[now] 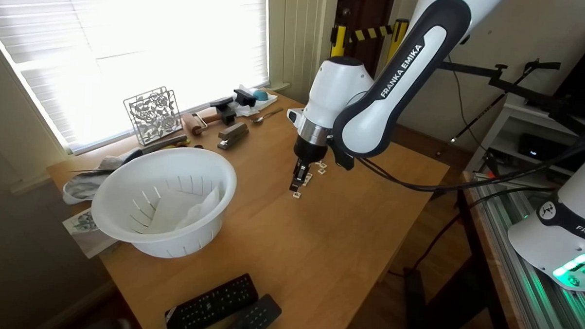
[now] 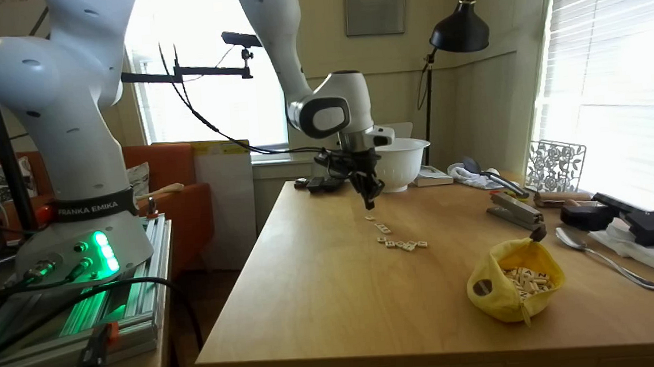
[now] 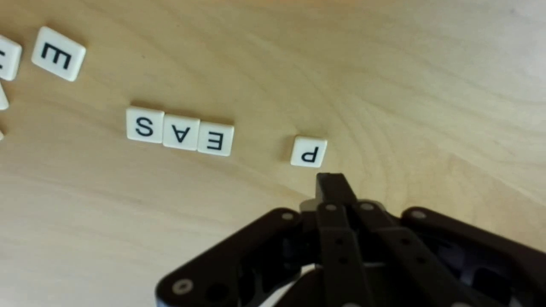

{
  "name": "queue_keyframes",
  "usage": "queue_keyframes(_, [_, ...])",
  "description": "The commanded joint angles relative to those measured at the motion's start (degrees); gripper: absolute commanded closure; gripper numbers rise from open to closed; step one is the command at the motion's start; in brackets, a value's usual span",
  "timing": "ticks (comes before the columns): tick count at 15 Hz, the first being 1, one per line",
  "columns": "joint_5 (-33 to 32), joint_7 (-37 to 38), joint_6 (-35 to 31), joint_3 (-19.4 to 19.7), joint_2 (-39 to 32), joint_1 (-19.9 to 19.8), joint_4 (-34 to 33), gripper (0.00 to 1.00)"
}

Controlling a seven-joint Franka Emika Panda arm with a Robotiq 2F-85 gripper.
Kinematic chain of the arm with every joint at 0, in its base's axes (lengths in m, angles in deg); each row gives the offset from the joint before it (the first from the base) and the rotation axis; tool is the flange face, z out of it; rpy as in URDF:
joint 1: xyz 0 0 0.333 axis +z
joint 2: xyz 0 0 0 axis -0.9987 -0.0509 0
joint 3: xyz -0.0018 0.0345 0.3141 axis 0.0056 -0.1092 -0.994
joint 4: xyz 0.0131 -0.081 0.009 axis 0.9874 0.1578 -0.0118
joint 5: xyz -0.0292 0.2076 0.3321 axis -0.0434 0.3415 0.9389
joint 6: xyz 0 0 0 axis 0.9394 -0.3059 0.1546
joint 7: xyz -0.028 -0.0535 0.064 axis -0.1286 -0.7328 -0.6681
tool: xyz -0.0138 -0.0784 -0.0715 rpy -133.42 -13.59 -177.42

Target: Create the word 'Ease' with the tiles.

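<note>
Wrist view alone makes the tiles (image 3: 180, 132) legible, E-A-S touching; the claw (image 3: 335, 183) is closed, empty.

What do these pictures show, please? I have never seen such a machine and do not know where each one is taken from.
The machine is a white-and-black jointed robot arm. Two pictures come from cameras outside it, placed differently; the close-up comes from its wrist camera, with its slim black fingers at the bottom. On the light-brown wooden table lie small cream-white square letter tiles: three touch in a row, E, A, S, upside down in the close-up; a P tile sits apart. Also there are a soft yellow pouch with more tiles and a round white plastic bowl. The fingers are shut and hold nothing.
</note>
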Motion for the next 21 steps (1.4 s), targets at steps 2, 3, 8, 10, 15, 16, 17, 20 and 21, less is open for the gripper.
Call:
queue_keyframes(2, [-0.1,-0.3,3.3,1.4,5.2,0.5,1.8,1.0])
queue_keyframes(3, [0.3,-1.5,3.5,0.8,5.8,-0.3,2.0,1.0])
queue_keyframes(8, [-0.2,-8.3,8.3,1.4,8.1,-2.3,2.4,1.0])
queue_keyframes(10, [-0.2,-11.8,10.8,1.7,8.7,-3.1,2.4,1.0])
queue_keyframes(15, [-1.5,-19.1,14.7,4.5,8.9,-3.6,2.0,1.0])
queue_keyframes(16, [-1.8,-20.5,15.0,5.0,8.8,-3.7,2.0,1.0])
queue_keyframes(17, [-2.0,-21.8,15.4,5.4,8.6,-3.9,1.9,1.0])
queue_keyframes(20, [-3.4,-25.0,16.0,7.3,8.2,-3.7,1.8,1.0])
queue_keyframes(21, [-3.8,-25.9,15.9,7.8,8.1,-3.6,1.9,1.0])
